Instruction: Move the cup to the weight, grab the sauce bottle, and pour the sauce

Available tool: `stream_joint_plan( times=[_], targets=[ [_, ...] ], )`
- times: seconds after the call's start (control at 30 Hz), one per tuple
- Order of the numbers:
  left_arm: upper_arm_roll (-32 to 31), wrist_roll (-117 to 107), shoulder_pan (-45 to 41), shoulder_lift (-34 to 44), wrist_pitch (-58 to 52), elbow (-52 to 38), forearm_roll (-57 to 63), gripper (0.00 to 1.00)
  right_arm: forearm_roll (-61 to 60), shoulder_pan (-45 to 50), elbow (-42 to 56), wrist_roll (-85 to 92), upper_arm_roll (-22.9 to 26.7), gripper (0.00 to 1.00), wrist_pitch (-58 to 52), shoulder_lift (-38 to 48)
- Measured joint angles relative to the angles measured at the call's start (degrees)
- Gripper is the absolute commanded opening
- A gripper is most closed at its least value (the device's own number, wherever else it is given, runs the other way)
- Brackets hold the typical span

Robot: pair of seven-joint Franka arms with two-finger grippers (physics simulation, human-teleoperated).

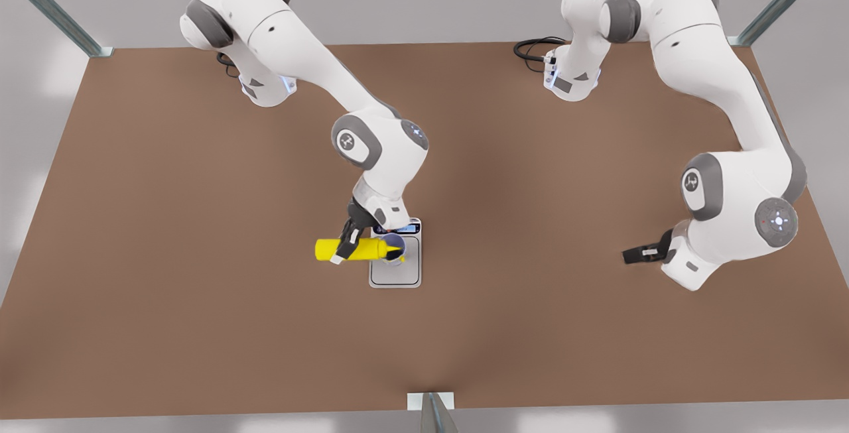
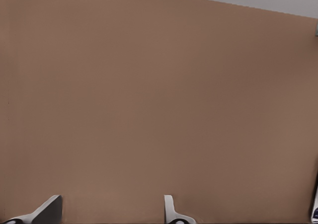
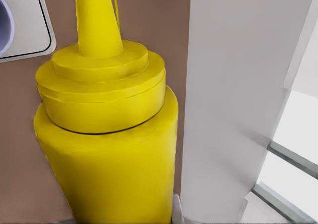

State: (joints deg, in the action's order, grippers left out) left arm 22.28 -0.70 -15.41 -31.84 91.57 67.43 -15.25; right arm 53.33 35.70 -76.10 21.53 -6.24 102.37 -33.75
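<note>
Both arms: glossy white rounded shells, grey joint caps, round logo badge on the forearm joints. Black claws: right claw (image 1: 346,247), left claw (image 1: 640,254) (white pads on the fingertips (image 2: 49,209)). Small blue-lit dots at the wrist joints. Black cable (image 1: 530,47) coiled beside one base.

We count one bright yellow plastic squeeze bottle (image 1: 351,249), one small pale lavender-blue cup (image 1: 396,252), and one flat white-silver kitchen scale (image 1: 396,272). Two white robot arms stand over one brown surface (image 1: 199,327), each with one dark end effector.
</note>
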Motion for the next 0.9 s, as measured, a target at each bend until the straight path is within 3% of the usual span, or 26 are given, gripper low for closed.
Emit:
stream_joint_plan(
  times=[0.03, 0.1, 0.2, 0.53, 0.9],
  targets=[
    [-0.01, 0.97, 0.11, 3.31, 1.11, 3.04, 0.69, 1.0, 2.45, 0.23, -0.7, 0.08, 0.0, 0.61, -0.45, -0.09],
    [-9.92, 1.06, 9.18, 13.73, 4.0, 13.69, 2.04, 1.0, 5.61, 1.7, -1.58, 0.11, -0.01, 0.61, -2.42, -0.67],
    [-17.68, 0.74, 17.41, 15.12, 3.7, 14.63, 4.61, 1.0, 8.82, 3.55, -2.47, -0.11, -0.01, 0.61, -4.16, -2.02],
    [-17.98, -0.71, 12.14, 14.7, 3.62, 15.71, 10.32, 1.0, 13.51, 4.29, -6.49, -1.58, 0.09, 0.61, -5.42, -3.43],
    [-18.06, -0.79, 11.98, 14.57, 3.09, 15.71, 10.72, 1.0, 14.94, 4.38, -7.39, -3.51, 0.09, 0.61, -6.48, -5.97]
  ],
)
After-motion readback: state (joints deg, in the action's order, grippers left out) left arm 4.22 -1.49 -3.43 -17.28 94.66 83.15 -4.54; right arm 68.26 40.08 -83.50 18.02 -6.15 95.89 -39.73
